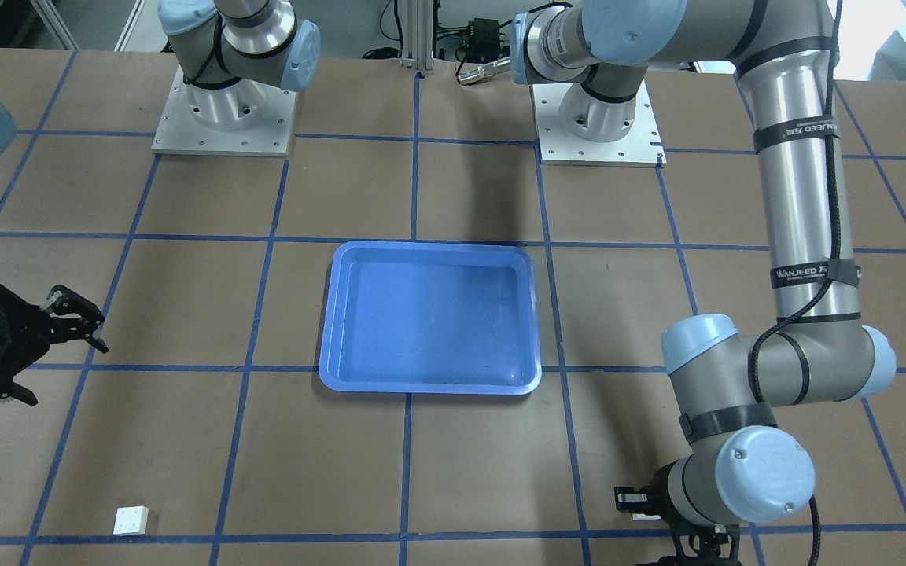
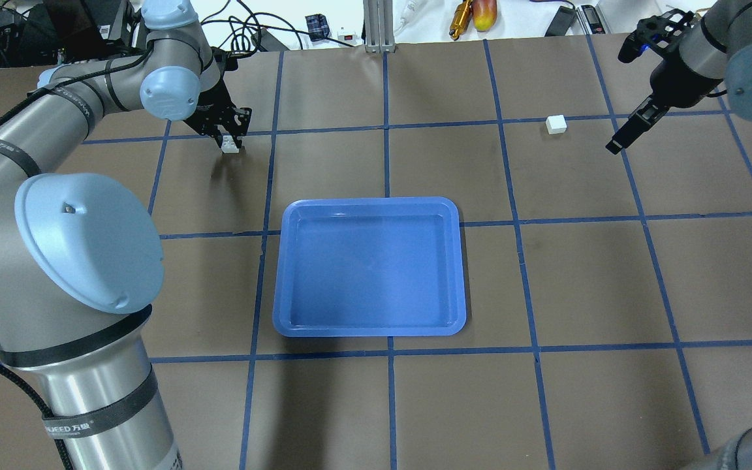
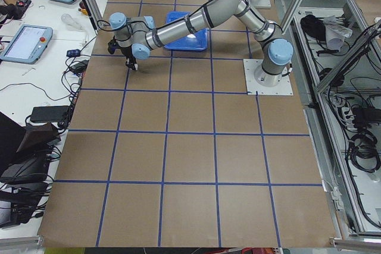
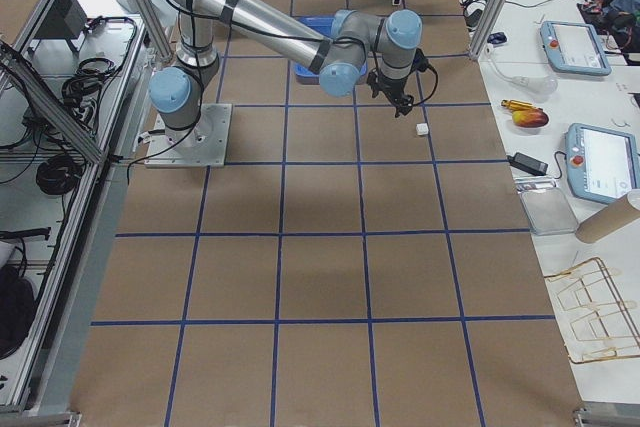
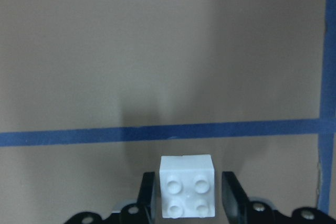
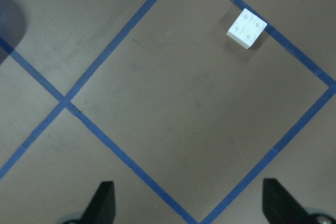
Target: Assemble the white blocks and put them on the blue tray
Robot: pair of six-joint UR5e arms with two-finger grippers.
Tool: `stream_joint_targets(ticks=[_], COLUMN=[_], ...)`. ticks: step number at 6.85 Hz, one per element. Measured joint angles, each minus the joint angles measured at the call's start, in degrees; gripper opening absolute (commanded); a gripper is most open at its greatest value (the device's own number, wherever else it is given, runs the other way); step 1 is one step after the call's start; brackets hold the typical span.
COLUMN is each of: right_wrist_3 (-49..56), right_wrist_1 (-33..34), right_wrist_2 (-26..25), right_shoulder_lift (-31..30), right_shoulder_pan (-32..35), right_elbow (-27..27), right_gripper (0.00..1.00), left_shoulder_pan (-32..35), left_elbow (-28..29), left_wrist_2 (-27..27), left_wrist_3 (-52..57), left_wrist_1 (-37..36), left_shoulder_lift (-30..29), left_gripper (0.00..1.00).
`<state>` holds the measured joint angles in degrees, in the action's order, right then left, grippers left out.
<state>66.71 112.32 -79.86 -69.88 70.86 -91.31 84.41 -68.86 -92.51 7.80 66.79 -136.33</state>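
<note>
plainly, "wanjeed" straps wrap the left arm, its jaws flanking a white block; right jaws wide.

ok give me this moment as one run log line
left gripper: open, straddling white block | right gripper: open, away from second white block | blue tray: empty

My work surface is a brown table gridded with blue tape lines. At three o'clock in the exterior right view stands a white bench holding teach pendants. At nine o'clock, aluminium framing with black cables.
</note>
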Motion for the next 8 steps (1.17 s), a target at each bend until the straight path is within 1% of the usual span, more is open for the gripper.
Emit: stream_joint_targets(ticks=[2, 3, 4, 5, 7, 8], right_wrist_3=[17.80, 24.80, 30.64, 35.79, 41.93, 43.39], right_wrist_1=[1.19, 1.29, 1.34, 1.25, -0.18, -2.44], right_wrist_2=[4.03, 6.40, 8.72, 10.48, 12.79, 13.59], right_shoulder_lift=[6.61, 9.55, 12.18, 14.89, 20.44, 22.79], right_shoulder_pan=[-0.75, -0.94, -1.08, -1.16, -1.23, -1.24], right_elbow=[4.84, 7.24, 9.14, 11.17, 15.89, 18.22], right_gripper=[1.00, 1.00, 0.99, 0.96, 0.99, 0.98], left_shoulder_pan=[0.35, 1.29, 2.68, 4.71, 11.22, 15.51], left_elbow=[-0.17, -1.62, -5.32, -10.58, -18.76, -21.91], left_wrist_2=[0.20, 1.01, 2.96, 5.01, 5.64, 5.54], left_wrist_3=[-0.32, -0.75, -1.08, -2.59, -10.06, -14.19], left_wrist_1=[3.29, 6.05, 7.53, 7.66, 7.13, 5.72], left_shoulder_lift=[3.00, 6.01, 9.87, 14.24, 21.64, 24.08], left_gripper=[0.20, 0.20, 0.20, 0.20, 0.20, 0.20])
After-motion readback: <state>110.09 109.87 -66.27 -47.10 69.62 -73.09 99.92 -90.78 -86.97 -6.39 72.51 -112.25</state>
